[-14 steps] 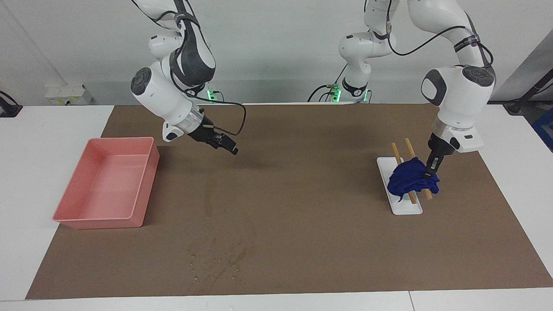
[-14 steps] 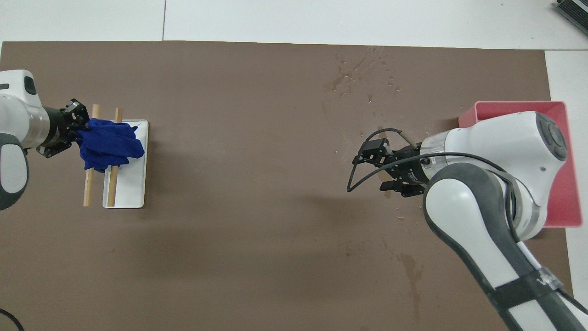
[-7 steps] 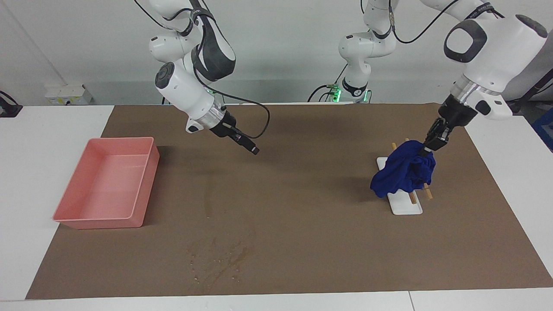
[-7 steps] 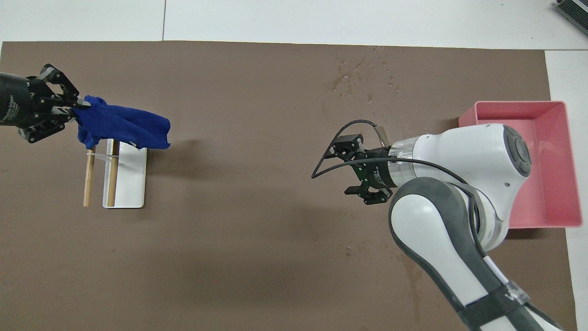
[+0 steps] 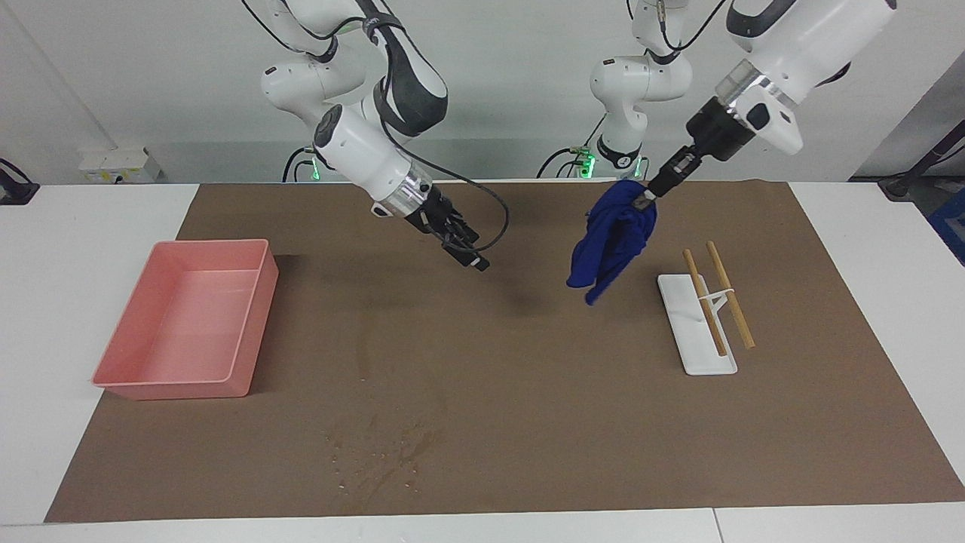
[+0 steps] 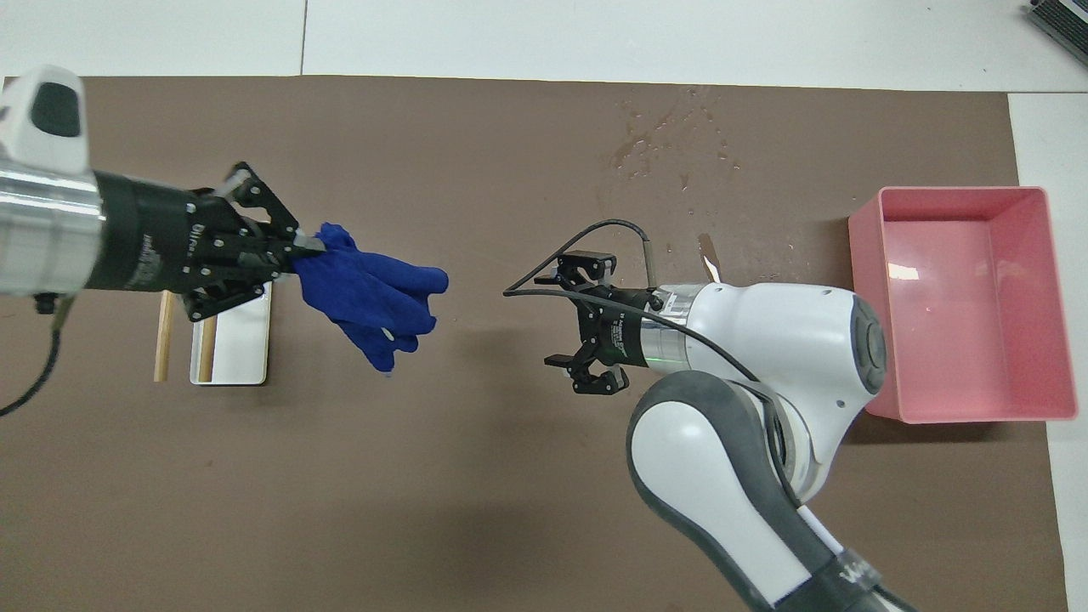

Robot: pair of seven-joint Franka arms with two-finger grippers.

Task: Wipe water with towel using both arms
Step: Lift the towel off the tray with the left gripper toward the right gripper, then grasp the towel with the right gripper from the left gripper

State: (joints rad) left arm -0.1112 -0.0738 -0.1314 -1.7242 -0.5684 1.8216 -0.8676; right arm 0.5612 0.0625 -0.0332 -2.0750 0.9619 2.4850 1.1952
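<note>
Facing view first, nearest the robots: the left tool [image 5: 643, 197] is up in the air over the brown mat [image 5: 528, 422], clamped on a corner of the towel [image 5: 611, 241], which hangs free beside the white slab [image 5: 690, 332] with its two wooden sticks [image 5: 718, 300]. The right tool [image 5: 469, 253] hovers over the mat's middle, fingers spread and empty. A pink bin [image 5: 188, 324] sits toward the right arm's end of the bench. Farthest out lies the water [image 5: 381, 452], a blotchy patch near the mat's edge.

Navy towel [image 5: 609, 240] dangling midair; water [image 5: 381, 452] patch glistening, unwiped.
</note>
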